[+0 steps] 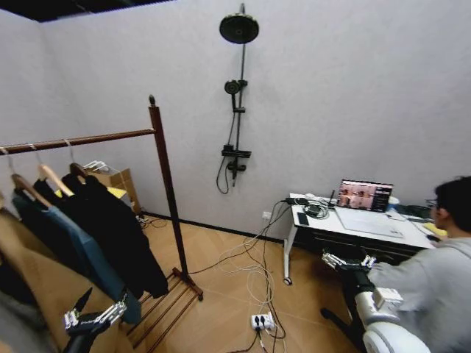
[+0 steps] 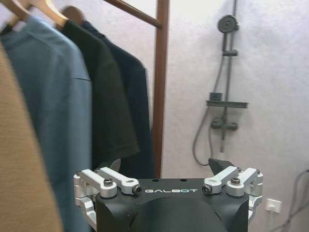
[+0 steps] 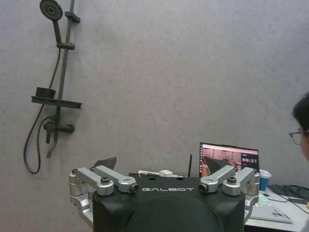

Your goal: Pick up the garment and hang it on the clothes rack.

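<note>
Where the coat [image 1: 121, 228] hangs, it is already on the rack [image 1: 163, 184], on a wooden hanger hooked over the rail, the nearest of the garments to the right-hand upright. Its black fabric falls nearly to the slatted base shelf. Beside it, farther from that upright, hangs a blue jacket [image 1: 70, 246], and next to that a tan coat [image 1: 33, 283], each on its own hanger.

Low in the head view, the left gripper [image 1: 92, 312] sits just in front of the blue jacket's hem, its fingers spread and holding nothing. From the left wrist, the same fingers [image 2: 108, 166] stand apart, with the coat [image 2: 104, 96] and the upright [image 2: 159, 87] behind them.

Over on the other side, the right gripper [image 1: 346, 262] is held near a white desk [image 1: 368, 228] with a laptop [image 1: 365, 195], also spread and empty. A black shower set [image 1: 237, 95] is fixed to the grey wall [image 1: 353, 95] between rack and desk. Cables [image 1: 254, 279] run across the wooden floor to a power strip [image 1: 262, 321].
</note>
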Controlling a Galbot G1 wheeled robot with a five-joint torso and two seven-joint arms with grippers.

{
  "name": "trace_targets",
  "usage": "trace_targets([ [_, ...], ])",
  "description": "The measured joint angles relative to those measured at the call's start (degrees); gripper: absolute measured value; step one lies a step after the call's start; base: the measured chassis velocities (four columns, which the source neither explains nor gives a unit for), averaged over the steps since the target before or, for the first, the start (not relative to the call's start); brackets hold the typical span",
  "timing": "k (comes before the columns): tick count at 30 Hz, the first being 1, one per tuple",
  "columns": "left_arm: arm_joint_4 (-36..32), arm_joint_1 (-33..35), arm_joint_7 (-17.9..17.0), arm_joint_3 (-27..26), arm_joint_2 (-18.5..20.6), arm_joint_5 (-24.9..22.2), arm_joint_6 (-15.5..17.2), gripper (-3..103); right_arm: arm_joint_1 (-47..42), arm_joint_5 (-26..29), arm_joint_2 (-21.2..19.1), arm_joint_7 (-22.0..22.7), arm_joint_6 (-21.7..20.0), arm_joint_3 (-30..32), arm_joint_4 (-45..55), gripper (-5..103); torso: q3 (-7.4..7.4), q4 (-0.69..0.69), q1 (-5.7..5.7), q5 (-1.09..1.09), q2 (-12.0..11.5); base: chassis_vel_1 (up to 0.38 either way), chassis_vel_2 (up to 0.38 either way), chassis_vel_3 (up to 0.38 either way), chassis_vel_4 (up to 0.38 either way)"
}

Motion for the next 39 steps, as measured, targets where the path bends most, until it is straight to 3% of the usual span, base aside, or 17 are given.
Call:
trace_targets([
  [15,0.0,0.0,0.0,0.0,0.0,0.0,0.0,100,0.8,-2.05,2.2,0.03,-0.28,-1.92,0.36,100,0.0,0.02,0.01,-0.01,-0.01,-0.017,-0.026,-0.028,-0.02],
  [39,0.0,0.0,-0.01,0.0,0.0,0.0,0.0,100,1.95,-3.44,2.52,0.19,-1.15,-3.68,1.31,100,0.0,-0.01,-0.01,0.0,0.0,0.087,-0.122,-0.112,0.091],
])
